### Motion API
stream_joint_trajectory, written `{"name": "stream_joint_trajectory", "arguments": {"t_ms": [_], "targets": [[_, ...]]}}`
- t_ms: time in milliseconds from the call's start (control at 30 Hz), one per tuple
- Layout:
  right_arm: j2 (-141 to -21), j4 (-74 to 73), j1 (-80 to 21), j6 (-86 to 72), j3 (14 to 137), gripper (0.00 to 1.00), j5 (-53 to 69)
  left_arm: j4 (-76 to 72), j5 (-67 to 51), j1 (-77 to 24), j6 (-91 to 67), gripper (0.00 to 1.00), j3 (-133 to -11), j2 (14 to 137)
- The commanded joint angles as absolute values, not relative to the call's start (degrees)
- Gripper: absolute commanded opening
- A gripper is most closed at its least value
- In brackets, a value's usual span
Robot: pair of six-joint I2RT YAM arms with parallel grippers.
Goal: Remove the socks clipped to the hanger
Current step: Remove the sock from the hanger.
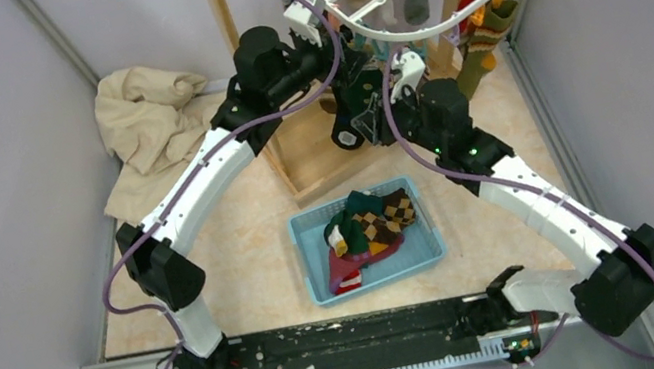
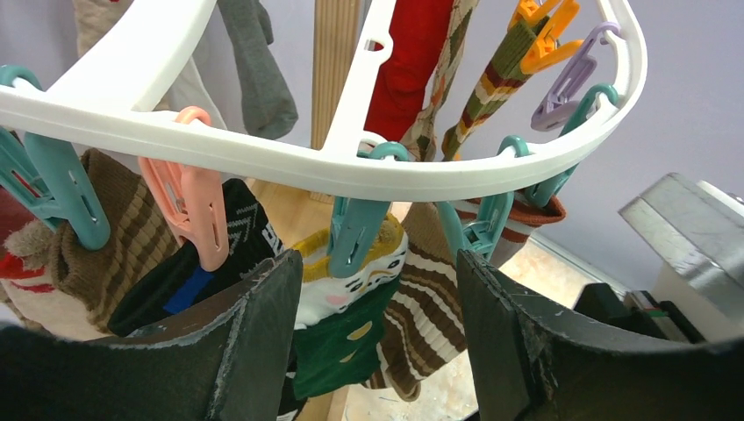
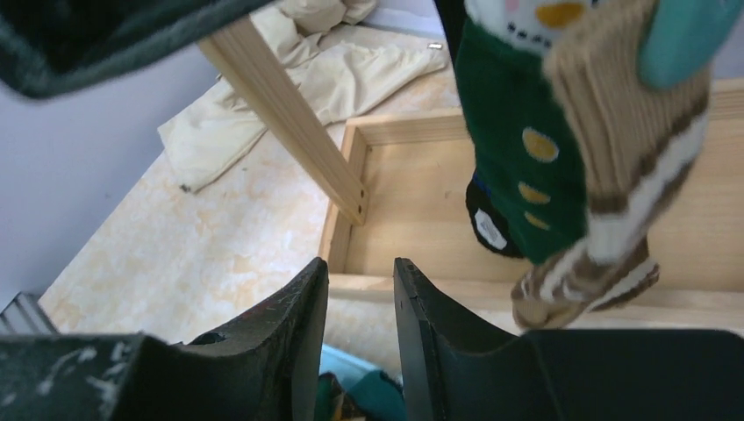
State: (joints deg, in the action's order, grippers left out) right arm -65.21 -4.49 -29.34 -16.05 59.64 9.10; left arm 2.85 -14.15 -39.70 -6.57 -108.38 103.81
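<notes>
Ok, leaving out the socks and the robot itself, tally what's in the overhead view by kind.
Blue basket: 1
Beige cloth: 1
Wooden stand: 1
White hanger: 1
Total: 4

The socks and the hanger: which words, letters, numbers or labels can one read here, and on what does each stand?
"B": white letters on the black sock beside the pink clip; only the first seems readable, the rest is folded out of sight.
White label on a dark sock, right wrist view: too blurred to read.
Hanger and blue basket: no text visible.
</notes>
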Motion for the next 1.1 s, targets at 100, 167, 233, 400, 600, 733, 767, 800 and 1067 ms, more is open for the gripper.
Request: {"name": "stream_joint_trajectory", "arguments": {"t_ms": [100,167,233,400,600,733,767,800,1067], "targets": [[-71.47,3.36,-29.88,-12.07,65.08,0.37,-2.90,2.87,-14.52,-39.29,-6.25,0.71,-108.51,101.58],[-72.53,3.62,-29.75,-10.48,65.71,0.39,-5.98,3.13,-14.62,-39.29,-6.16,0.71,-108.73,101.68],[-73.39,3.39,-29.32,-9.82,66.20,0.40,-7.86,3.32,-14.63,-39.16,-6.13,0.71,-108.98,101.78],[-72.58,4.22,-27.26,-10.02,65.24,0.43,-8.42,3.57,-14.75,-38.72,-5.90,0.71,-109.07,101.61],[-71.58,6.02,-23.24,-11.58,63.02,0.50,-4.02,3.53,-15.32,-38.33,-5.93,0.71,-108.85,101.43],[-73.06,8.55,-21.74,-12.13,62.69,0.52,-0.35,3.28,-15.82,-38.32,-6.20,0.71,-108.77,101.55],[-73.64,9.21,-21.50,-12.35,62.68,0.52,1.07,3.28,-15.78,-38.32,-6.22,0.71,-108.76,101.60],[-74.17,9.93,-21.39,-12.57,62.60,0.52,2.06,3.24,-15.86,-38.36,-6.29,0.71,-108.75,101.60],[-76.11,15.86,-20.34,-14.81,60.96,0.51,8.88,3.16,-16.30,-38.25,-6.29,0.71,-108.63,101.82]]}}
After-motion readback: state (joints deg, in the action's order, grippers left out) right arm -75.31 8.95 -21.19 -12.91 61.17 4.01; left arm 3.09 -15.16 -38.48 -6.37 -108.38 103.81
